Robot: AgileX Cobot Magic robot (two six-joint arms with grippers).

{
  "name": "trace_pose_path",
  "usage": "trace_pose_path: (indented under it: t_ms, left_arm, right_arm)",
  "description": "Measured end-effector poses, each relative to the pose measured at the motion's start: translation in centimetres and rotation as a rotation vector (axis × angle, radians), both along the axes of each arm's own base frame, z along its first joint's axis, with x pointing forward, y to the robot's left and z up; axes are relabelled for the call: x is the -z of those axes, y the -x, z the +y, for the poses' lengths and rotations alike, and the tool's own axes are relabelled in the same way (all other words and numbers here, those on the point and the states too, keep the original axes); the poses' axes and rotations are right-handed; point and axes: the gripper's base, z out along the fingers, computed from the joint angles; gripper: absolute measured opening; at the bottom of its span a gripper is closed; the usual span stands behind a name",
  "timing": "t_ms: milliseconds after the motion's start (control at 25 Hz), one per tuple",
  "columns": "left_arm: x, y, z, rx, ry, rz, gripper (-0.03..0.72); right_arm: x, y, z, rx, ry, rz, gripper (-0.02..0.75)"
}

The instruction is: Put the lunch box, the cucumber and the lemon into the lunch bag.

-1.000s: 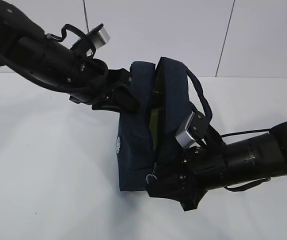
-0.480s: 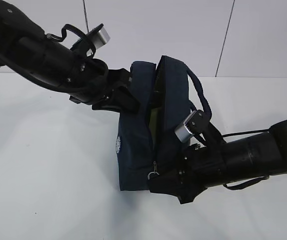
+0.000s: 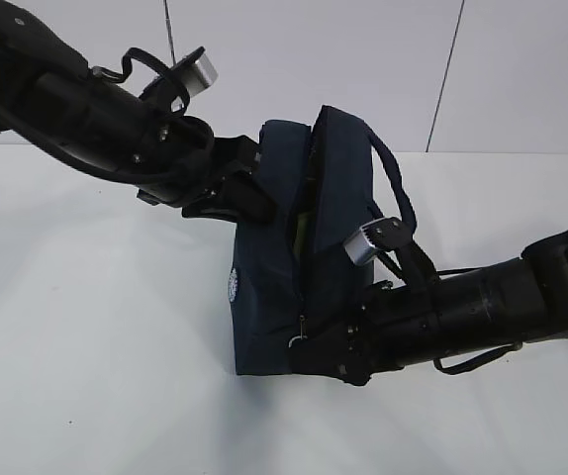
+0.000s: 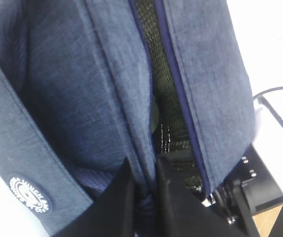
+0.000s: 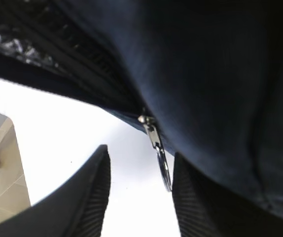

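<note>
Left gripper: two black fingers pressed nearly together, pinching a fold of the navy fabric beside the zipper opening of the lunch bag, near the bag's upper end in the exterior view. Right gripper: fingers spread about halfway, a clear gap between them; the metal ring pull hangs from the zipper slider just inside that gap, close to the right-hand finger, and whether it touches that finger cannot be told. In the exterior view this gripper sits at the bag's lower front corner, by the ring pull. Lunch bag: dark navy, standing on the white table between the two arms, zipper partly open along its top, black mesh lining visible inside, a pale green sliver showing through the gap. Round white logo on the side panel. One loop handle arches over the right flank.
</note>
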Motion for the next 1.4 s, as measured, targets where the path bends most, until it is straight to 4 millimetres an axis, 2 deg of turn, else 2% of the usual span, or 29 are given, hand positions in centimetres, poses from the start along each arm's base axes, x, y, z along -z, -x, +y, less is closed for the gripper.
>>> trace_pose_path:
  t_ms: [960, 1400]
  left_arm:
    - [0.0, 0.0, 0.0, -0.001, 0.001, 0.001, 0.036]
    - [-0.1, 0.0, -0.1, -0.010, 0.016, 0.008, 0.036]
  right_arm:
    - [-0.4, -0.6, 0.2, -0.020, -0.004, -0.047, 0.346]
    - [0.7, -0.5, 0.5, -0.082, -0.012, -0.074, 0.346]
